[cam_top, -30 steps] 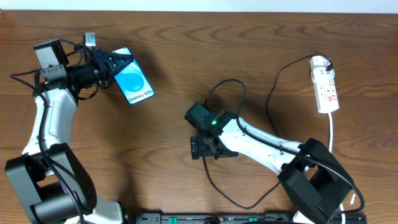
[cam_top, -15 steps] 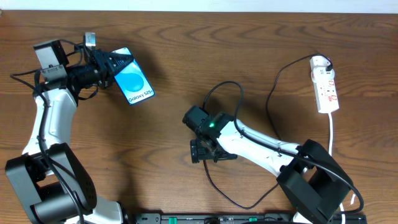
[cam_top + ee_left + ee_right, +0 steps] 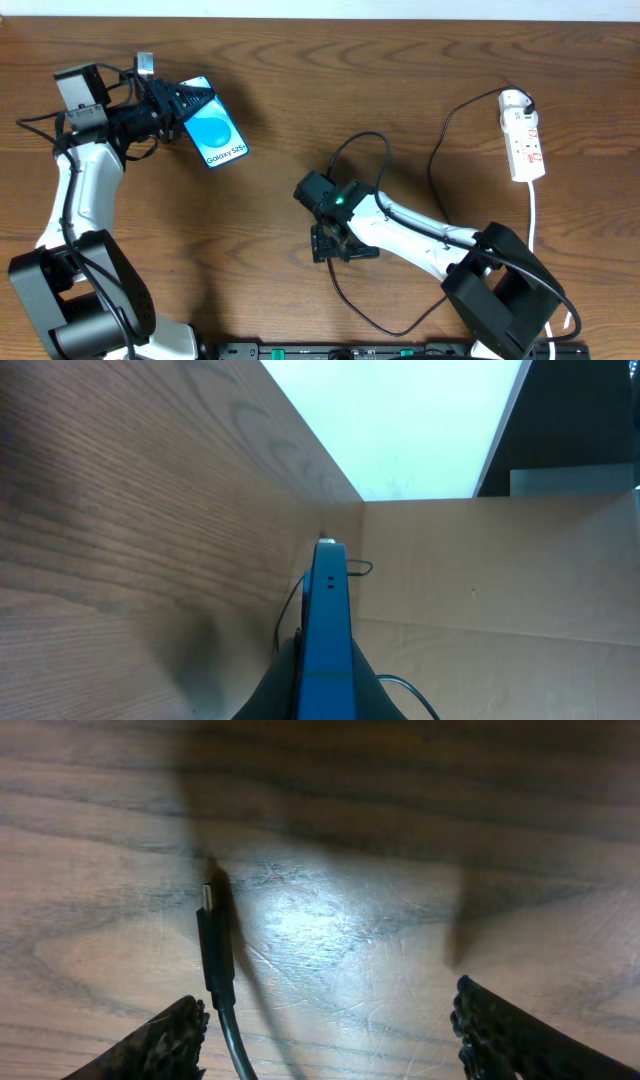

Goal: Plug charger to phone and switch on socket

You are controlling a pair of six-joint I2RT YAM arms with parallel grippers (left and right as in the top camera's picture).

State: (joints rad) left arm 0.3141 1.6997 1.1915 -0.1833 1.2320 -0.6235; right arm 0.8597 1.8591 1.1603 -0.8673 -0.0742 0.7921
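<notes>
So far only staging: left fingers (image 3: 186, 100) clench the phone (image 3: 216, 136) at the bench's (image 3: 300, 80) far left, right fingers (image 3: 170, 1040) hang spread around the charger (image 3: 216, 948) tip, ungripped; plugging in and switching the socket (image 3: 525, 142), well apart, both remain.

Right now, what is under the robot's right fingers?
The charger lies, plug tip first, on the wooden table between the open right fingers, touching neither. In the overhead view the arm covers that spot.
</notes>
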